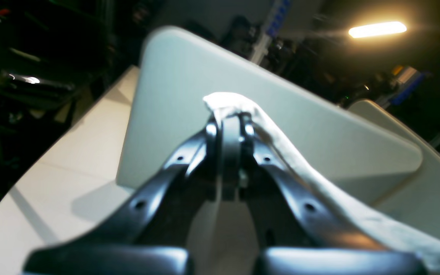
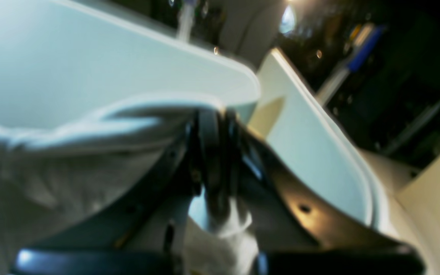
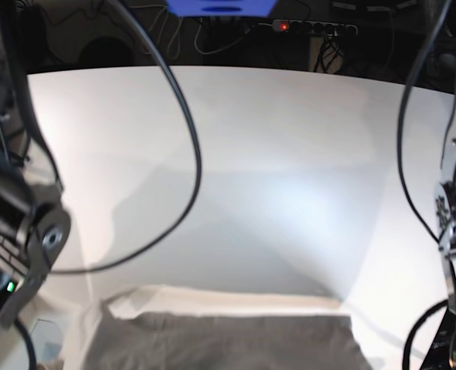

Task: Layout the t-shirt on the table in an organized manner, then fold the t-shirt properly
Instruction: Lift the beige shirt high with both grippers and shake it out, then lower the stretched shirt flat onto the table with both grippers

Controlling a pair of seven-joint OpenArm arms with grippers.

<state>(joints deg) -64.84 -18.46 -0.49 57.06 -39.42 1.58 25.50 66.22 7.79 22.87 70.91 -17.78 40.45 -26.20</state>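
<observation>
From my station I see both arms holding the plain light beige-grey soft cloth t-shirt (image 3: 228,339) up off the large smooth matte white table (image 3: 251,154); in the base view the cloth fills the bottom edge of the frame, its upper hem a pale, nearly straight band with the darker grey body hanging below it, and a wide soft shadow lies on the tabletop behind it.

In the left wrist view the black left gripper (image 1: 229,122) has its 2 jaws pressed together on a bunched fold of the shirt; the fabric pokes out just past the tips as a bright lump and trails away down the right side of the frame.

In the right wrist view the black right gripper (image 2: 214,118) is likewise clamped on the shirt; cloth stretches away to the left in a taut, folded edge, and a small tuft shows between the jaw arms lower down. Both wrist views are blurred, so finer detail of the pinch is lost.

In the base view neither pair of fingertips is visible; I only see the black arm housings and the looping black cables (image 3: 189,154).
</observation>
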